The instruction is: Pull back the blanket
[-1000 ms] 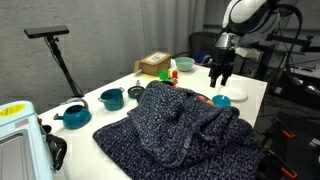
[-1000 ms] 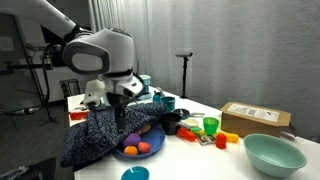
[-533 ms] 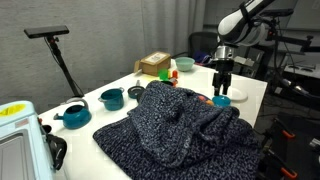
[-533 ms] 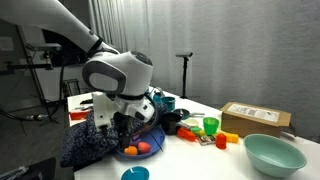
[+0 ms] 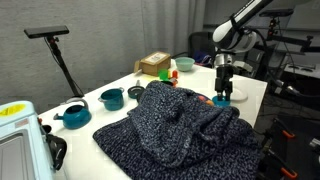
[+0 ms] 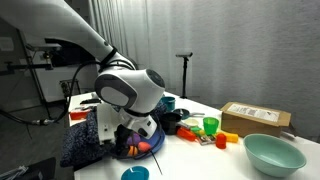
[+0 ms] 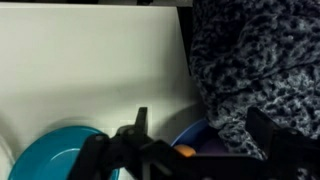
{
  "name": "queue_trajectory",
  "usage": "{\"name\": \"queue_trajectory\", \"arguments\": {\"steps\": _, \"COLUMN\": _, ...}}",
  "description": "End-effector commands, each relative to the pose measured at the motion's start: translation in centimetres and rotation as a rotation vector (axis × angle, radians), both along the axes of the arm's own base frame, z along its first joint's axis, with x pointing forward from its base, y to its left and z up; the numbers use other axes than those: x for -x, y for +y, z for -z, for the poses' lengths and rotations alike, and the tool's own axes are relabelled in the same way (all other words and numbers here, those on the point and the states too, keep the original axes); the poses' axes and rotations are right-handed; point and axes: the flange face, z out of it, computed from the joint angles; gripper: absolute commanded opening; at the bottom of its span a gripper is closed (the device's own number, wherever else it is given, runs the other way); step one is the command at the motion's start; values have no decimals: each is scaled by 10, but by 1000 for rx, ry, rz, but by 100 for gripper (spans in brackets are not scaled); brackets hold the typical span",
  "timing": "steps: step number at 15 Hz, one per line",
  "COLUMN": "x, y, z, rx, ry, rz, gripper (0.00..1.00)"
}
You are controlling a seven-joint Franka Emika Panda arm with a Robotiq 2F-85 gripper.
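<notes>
The blanket (image 5: 180,125) is a big dark speckled knit heap that covers much of the white table (image 5: 250,88). It also shows in an exterior view (image 6: 85,140) and in the wrist view (image 7: 260,60). My gripper (image 5: 222,90) hangs at the blanket's far edge, jaws open and pointing down. In the wrist view the gripper (image 7: 205,135) straddles that edge with nothing gripped. The hem lies over a blue plate (image 7: 190,142) that holds an orange piece (image 7: 183,152). In an exterior view the arm hides most of the gripper (image 6: 130,142).
A small teal plate (image 7: 50,155) lies beside the blue plate (image 6: 140,152). A teal pot (image 5: 112,98), teal kettle (image 5: 73,116), cardboard box (image 5: 154,65) and green cup (image 5: 185,64) ring the blanket. A teal bowl (image 6: 272,155) stands further off. The table's edge is close behind the gripper.
The gripper has come down and moved closer to the blanket's edge above the blue plate. Its jaws have stayed open. The blanket has not moved.
</notes>
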Motion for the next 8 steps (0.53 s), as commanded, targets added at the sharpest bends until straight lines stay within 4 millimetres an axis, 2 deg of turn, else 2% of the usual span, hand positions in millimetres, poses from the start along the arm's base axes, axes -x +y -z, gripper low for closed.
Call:
{"name": "queue_trajectory", "arguments": {"steps": 1, "x": -10, "y": 9, "z": -5, "rx": -37, "ry": -81, "rz": 21, "gripper": 100}}
{"name": "queue_trajectory", "arguments": {"steps": 4, "x": -17, "y": 21, "z": -6, "rx": -45, "ry": -146, "rz": 126, "gripper": 100}}
{"name": "queue_trajectory", "arguments": {"steps": 8, "x": -16, "y": 34, "z": 7, "rx": -76, "ry": -76, "rz": 165, "gripper": 100}}
